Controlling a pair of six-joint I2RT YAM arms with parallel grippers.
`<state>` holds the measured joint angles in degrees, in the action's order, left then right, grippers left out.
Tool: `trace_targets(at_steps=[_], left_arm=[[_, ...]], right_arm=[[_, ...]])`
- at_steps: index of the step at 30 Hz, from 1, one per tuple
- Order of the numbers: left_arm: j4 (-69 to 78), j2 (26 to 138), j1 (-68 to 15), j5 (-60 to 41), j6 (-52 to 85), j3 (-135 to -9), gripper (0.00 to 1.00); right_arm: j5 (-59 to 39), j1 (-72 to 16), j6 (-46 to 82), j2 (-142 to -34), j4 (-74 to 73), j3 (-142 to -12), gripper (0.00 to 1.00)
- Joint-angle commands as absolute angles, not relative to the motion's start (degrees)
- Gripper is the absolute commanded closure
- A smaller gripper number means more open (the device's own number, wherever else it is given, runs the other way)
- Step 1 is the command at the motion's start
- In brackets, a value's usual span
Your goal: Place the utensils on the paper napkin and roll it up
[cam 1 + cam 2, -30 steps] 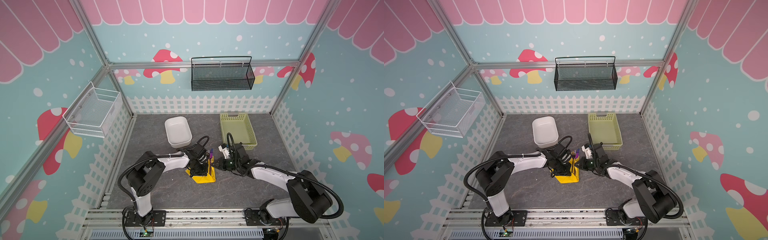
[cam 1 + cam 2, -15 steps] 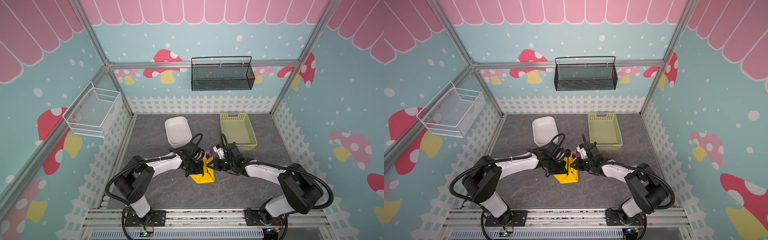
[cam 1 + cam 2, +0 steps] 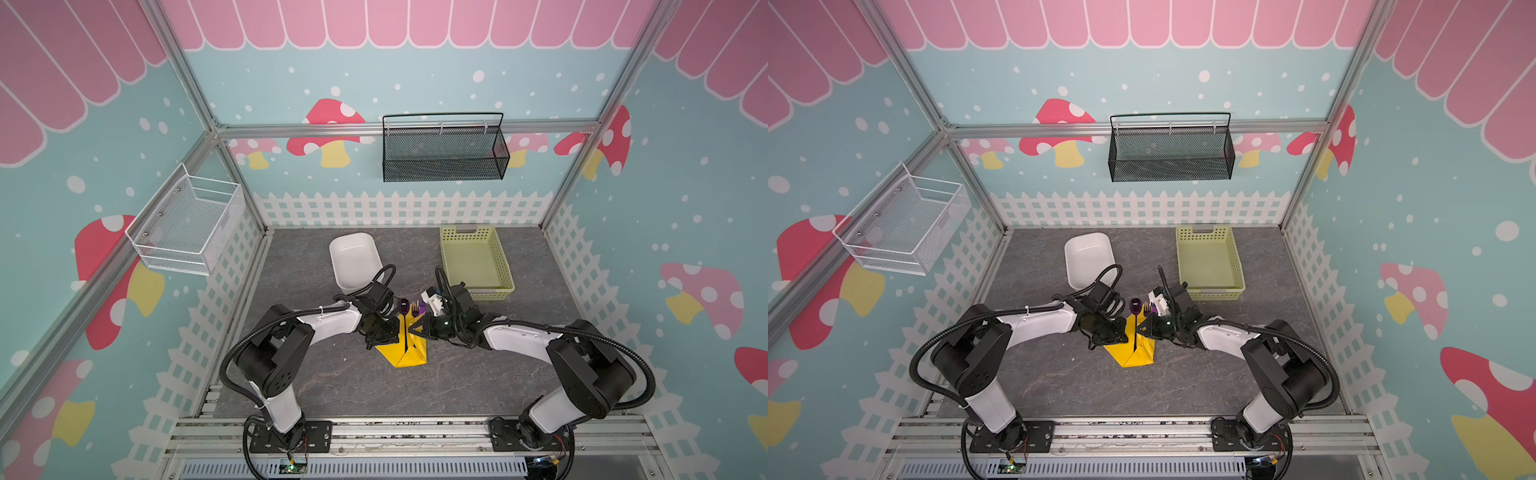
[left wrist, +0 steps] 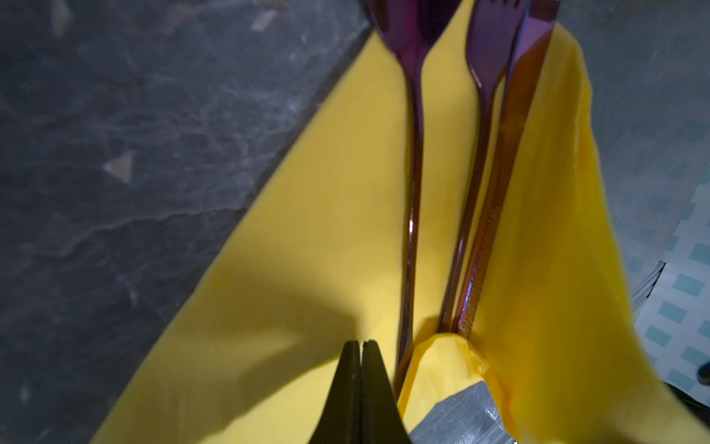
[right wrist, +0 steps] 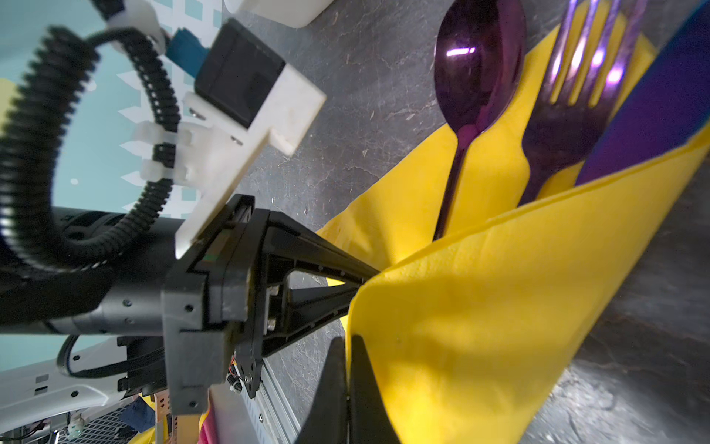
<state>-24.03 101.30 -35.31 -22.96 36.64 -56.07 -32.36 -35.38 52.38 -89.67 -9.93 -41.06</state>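
Paper napkin (image 3: 405,353) at table (image 3: 332,374) centre; spoon (image 4: 403,34), fork (image 4: 491,42), knife (image 4: 534,34) side by side on it. Right gripper (image 5: 347,346) clamped shut on napkin's lifted side to wrap utensils. Left gripper (image 4: 361,346) closed, tips on paper, probably pinning it; pinch unclear.

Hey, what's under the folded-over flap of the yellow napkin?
The handles of the spoon, fork and knife run under the napkin flap, heads sticking out. How far they reach beneath is covered.
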Motion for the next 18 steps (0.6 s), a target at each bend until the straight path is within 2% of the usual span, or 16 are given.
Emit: trace_targets(at_steps=[1,18], left_arm=[[-21.5,103.43,-34.34,-23.45,35.77,-59.39,0.98],[-20.77,109.91,-33.16,-26.28,35.22,-64.58,0.99]], right_arm=[[-31.85,-35.82,52.99,-90.47,-10.72,-42.11,1.0],[-32.08,-35.94,53.13,-90.7,-10.68,-42.25,1.0]])
